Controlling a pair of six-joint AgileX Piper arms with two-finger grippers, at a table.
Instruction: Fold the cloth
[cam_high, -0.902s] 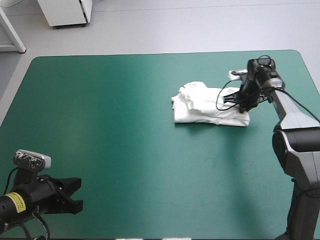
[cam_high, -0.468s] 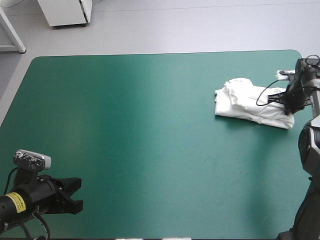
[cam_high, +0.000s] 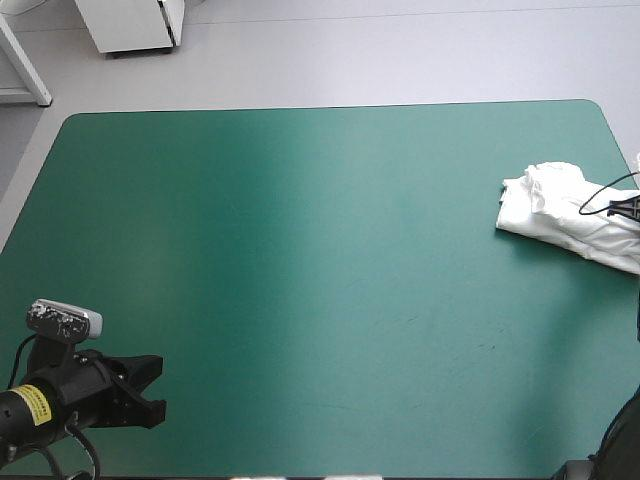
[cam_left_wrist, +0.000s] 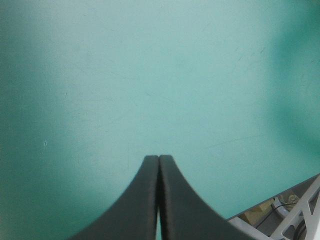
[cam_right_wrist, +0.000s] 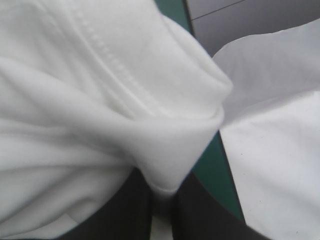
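Note:
The white T-shirt (cam_high: 555, 208) is a folded bundle lying at the table's right edge, partly running out of the high view. My right gripper (cam_high: 629, 208) shows there only as a black tip on the bundle's right end. In the right wrist view a thick fold of the T-shirt (cam_right_wrist: 100, 115) fills the picture, and my right gripper (cam_right_wrist: 161, 197) is shut on it, with cloth pinched between the black fingers (cam_right_wrist: 127, 212). My left gripper (cam_high: 143, 388) hangs well above the table at the near left corner, far from the shirt. Its fingers (cam_left_wrist: 150, 200) meet in one arch over bare cover.
The teal-green cover (cam_high: 300, 250) stretches bare from the left gripper across to the bundle. The table's right edge (cam_high: 622, 148) runs just beside the shirt. The near edge of the table (cam_left_wrist: 270, 202) shows close beside the left gripper.
The right gripper has dragged the folded T-shirt from right of centre to the table's right edge, and the arm has mostly left the high view. The left arm has not moved.

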